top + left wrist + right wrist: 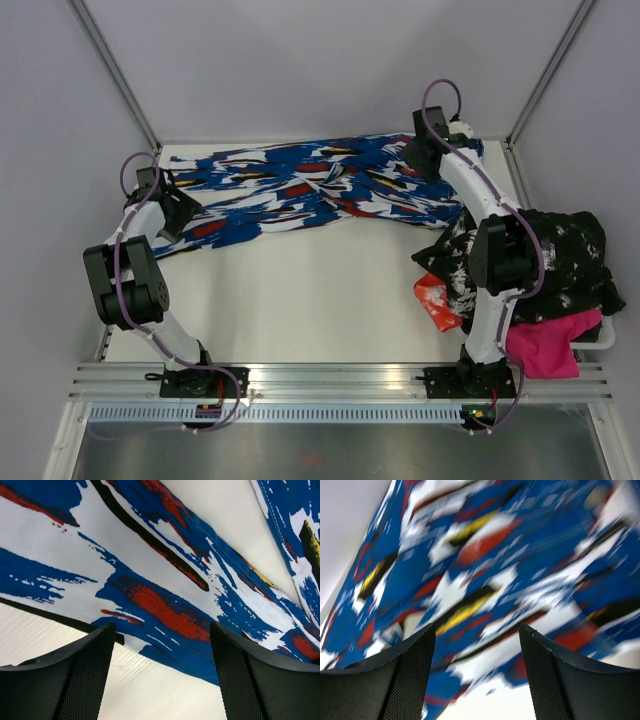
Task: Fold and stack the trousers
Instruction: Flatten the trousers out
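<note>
Plainly, both sets of jaws stand open and hold nothing. The left gripper hovers over the trousers' near edge at about 9 o'clock, and the right gripper hangs over the rumpled end at about 1 o'clock. The trousers lie stretched across the far side of the table, from 10 o'clock round to 1 o'clock.

The likely slips, as I judge them:
- The left fingers straddle the cloth's edge, so they may close on bare table and miss.
- The right end is creased and layered (its wrist view is blurred), so a pinch may catch only one layer and skew the fold.

At 3 to 4 o'clock a white basket rim shows under a heap: a black-and-white garment, a pink garment and an orange-red piece spilling tableward. The right arm's elbow sits against that heap and could drag it.
</note>
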